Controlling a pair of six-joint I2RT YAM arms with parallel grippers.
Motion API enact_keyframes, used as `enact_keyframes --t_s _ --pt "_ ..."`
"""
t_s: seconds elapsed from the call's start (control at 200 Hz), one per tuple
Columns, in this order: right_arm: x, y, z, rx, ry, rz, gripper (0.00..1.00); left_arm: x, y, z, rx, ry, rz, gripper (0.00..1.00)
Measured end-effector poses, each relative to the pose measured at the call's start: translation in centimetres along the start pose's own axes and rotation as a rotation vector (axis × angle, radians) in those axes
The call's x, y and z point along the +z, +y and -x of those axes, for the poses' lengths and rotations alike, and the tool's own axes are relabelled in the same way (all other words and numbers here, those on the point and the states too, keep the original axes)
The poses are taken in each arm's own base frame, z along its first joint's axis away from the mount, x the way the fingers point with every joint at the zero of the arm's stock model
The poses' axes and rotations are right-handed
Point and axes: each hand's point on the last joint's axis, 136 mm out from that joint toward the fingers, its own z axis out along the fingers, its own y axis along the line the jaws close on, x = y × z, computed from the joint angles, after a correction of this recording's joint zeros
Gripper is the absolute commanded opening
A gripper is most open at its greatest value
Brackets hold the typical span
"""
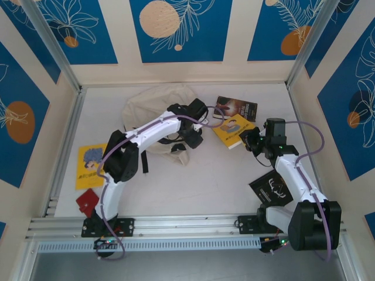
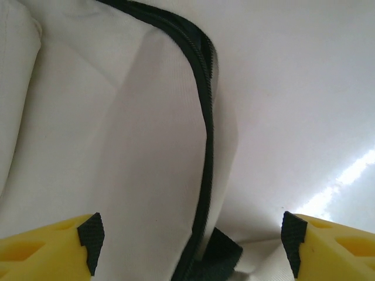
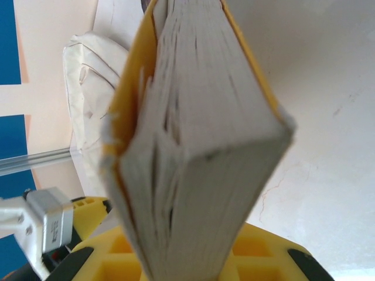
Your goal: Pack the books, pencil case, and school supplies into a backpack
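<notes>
The cream-white backpack (image 1: 153, 108) lay at the upper middle of the worktop (image 1: 205, 181), its right half hidden under the left arm. The left claw (image 1: 192, 136) hung released at the bag's lower right edge. In the left wrist view its black pads (image 2: 91, 234) stood wide apart at the bottom corners, with bare fabric and the black zip (image 2: 205, 117) between them and nothing pinched.

Right of the bag, the right claw (image 1: 251, 140) was clenched on the yellow book (image 1: 233, 129). In the right wrist view that book's page edges rose from between the yellow fingers and blocked most of the frame, with the backpack visible past it at upper left.

The dark brown book (image 1: 237, 107) lay just above the held one, their corners touching or overlapping. The black book (image 1: 271, 188) sat at lower right, partly under the right arm. A second yellow book (image 1: 89, 165) and a red object (image 1: 88, 201) lay at the left edge, beside the left arm.
</notes>
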Motion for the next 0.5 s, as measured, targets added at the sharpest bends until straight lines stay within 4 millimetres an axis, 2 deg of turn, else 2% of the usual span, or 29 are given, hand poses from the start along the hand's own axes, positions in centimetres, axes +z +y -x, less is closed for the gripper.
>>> enact_keyframes --t_s 0.225,0.5 --pt "-0.1 0.1 -0.1 0.0 0.007 0.008 0.04 1.3 1.0 0.5 0.01 0.039 0.065 0.77" --pt "-0.1 0.2 -0.2 0.001 0.015 0.014 0.04 0.1 2.9 1.6 -0.01 0.017 0.159 0.65"
